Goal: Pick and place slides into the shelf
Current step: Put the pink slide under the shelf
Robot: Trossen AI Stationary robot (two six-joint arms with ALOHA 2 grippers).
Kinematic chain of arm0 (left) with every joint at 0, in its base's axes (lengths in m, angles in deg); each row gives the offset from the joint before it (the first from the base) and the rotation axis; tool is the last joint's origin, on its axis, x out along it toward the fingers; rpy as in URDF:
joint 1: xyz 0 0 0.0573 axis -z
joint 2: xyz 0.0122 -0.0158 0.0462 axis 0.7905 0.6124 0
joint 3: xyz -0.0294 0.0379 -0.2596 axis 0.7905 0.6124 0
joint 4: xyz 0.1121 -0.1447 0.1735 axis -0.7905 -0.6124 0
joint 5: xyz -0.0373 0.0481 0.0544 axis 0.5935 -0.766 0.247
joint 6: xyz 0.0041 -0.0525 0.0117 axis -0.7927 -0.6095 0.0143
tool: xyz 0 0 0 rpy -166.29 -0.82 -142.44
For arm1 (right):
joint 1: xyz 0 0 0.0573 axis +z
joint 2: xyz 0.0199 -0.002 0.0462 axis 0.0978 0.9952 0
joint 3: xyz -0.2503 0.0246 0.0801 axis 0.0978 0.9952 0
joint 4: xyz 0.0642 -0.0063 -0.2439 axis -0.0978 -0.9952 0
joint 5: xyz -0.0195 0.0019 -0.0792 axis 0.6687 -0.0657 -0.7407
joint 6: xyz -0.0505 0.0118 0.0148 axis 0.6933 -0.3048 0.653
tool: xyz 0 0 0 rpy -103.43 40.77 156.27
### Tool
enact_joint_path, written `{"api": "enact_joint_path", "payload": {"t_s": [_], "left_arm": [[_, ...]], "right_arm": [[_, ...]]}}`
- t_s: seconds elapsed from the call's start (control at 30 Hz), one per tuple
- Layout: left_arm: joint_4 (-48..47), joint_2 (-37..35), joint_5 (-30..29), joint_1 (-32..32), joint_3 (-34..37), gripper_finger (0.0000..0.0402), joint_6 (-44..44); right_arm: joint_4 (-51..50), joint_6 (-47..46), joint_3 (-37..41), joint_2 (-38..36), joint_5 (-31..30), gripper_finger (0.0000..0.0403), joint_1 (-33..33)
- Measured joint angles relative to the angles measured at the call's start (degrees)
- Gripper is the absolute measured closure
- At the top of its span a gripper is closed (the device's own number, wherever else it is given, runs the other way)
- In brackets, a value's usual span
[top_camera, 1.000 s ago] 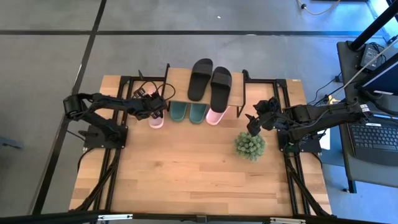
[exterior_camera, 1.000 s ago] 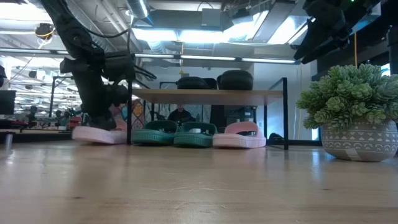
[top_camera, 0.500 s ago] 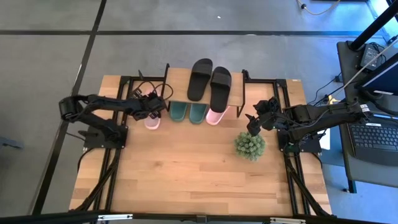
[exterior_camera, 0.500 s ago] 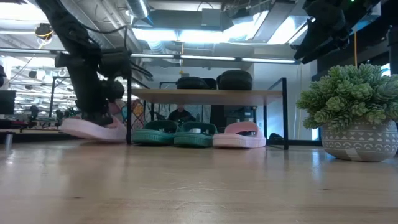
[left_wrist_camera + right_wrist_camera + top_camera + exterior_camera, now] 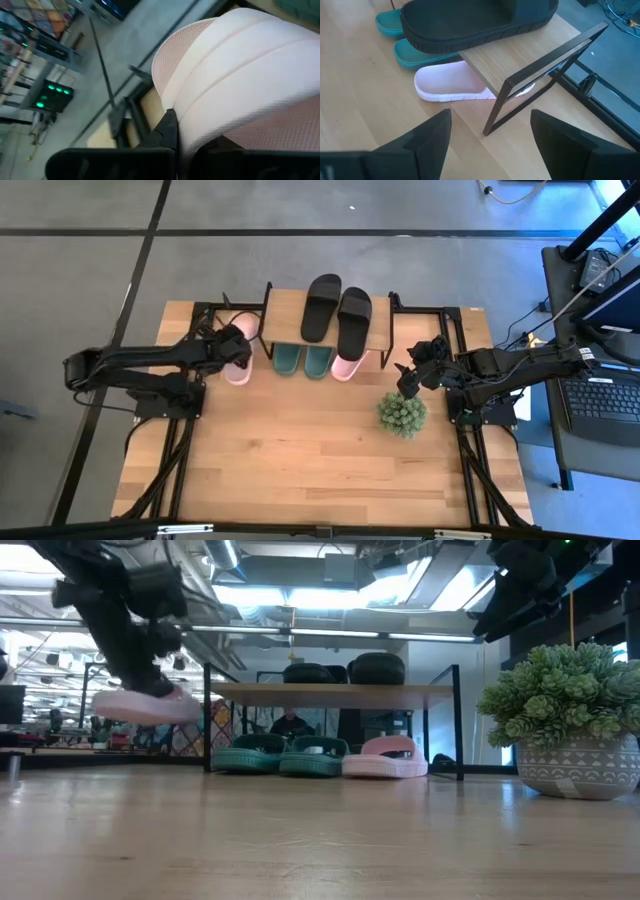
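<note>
1. Now I see the left gripper [image 5: 228, 346] clenched on one pink slide [image 5: 237, 363], held up off the table [image 5: 300, 450], just beside the left end of the shelf [image 5: 282, 310].
2. Near it, the shelf's thin black leg [image 5: 207, 720] stands between the raised slide and the space under the plank.
3. Under the plank lie the green slides [image 5: 282, 755] and the other pink slide [image 5: 385, 758]; the black slides [image 5: 338, 308] rest on top.
4. From the left wrist I see the pink rubber with a fine woven texture and smooth ribs.
5. My right gripper [image 5: 412, 370] waits released beside the spiky plant [image 5: 402, 414].
</note>
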Motion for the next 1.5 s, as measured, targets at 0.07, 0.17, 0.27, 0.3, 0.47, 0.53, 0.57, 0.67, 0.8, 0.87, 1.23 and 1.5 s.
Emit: {"api": "enact_joint_path", "payload": {"t_s": [0.07, 0.17, 0.27, 0.3, 0.47, 0.53, 0.57, 0.67, 0.8, 0.87, 1.23, 1.5], "left_arm": [[-1.29, -2.77, -3.02, 1.16, 0.00, 0.0399, -0.91], [-2.15, -7.13, -4.68, 2.75, -1.05, 0.0399, -1.65], [-2.17, -10.51, -7.43, 4.59, -2.85, 0.0399, -1.43], [-2.12, -11.38, -7.77, 5.24, -3.58, 0.0399, -1.43], [-2.04, -13.87, -8.02, 8.47, -7.84, 0.0399, 0.05], [-2.06, -13.81, -8.05, 9.83, -9.66, 0.0399, 0.26], [-2.01, -13.74, -8.05, 10.48, -10.54, 0.0399, 0.30], [0.32, -12.86, -7.36, 12.96, -12.93, 0.0399, 1.40], [10.71, -10.79, -1.78, 16.65, -13.60, 0.0399, 6.35], [16.26, -9.33, 1.27, 18.17, -13.62, 0.0399, 8.78], [35.40, 4.28, 5.08, 20.18, -13.64, 0.0399, 14.49], [43.69, 9.20, 12.06, 18.61, -13.64, 0.0399, 14.66]], "right_arm": [[0.00, 0.00, 0.00, 0.00, 0.02, 0.0130, 0.00], [0.00, 0.14, 0.00, 0.00, 0.00, 0.0130, 0.00], [0.00, 0.21, 0.00, 0.00, 0.02, 0.0130, 0.00], [0.00, 0.22, 0.00, 0.00, 0.00, 0.0130, 0.00], [0.09, 1.59, 0.00, 0.00, 0.00, 0.0130, 0.00], [0.30, 1.70, 0.00, 0.00, 0.00, 0.0130, 0.00], [0.29, 1.70, 0.00, 0.00, 0.00, 0.0130, 0.00], [0.41, 2.43, 0.00, 0.00, 0.00, 0.0130, -0.01], [4.52, 10.45, 0.00, 0.00, 0.02, 0.0130, 0.00], [8.24, 17.23, 0.00, 0.00, 1.42, 0.0130, 0.00], [32.42, 50.05, -0.02, 5.16, 20.61, 0.0128, 2.99], [42.69, 62.70, -0.02, 15.99, 20.73, 0.0098, 5.72]]}}
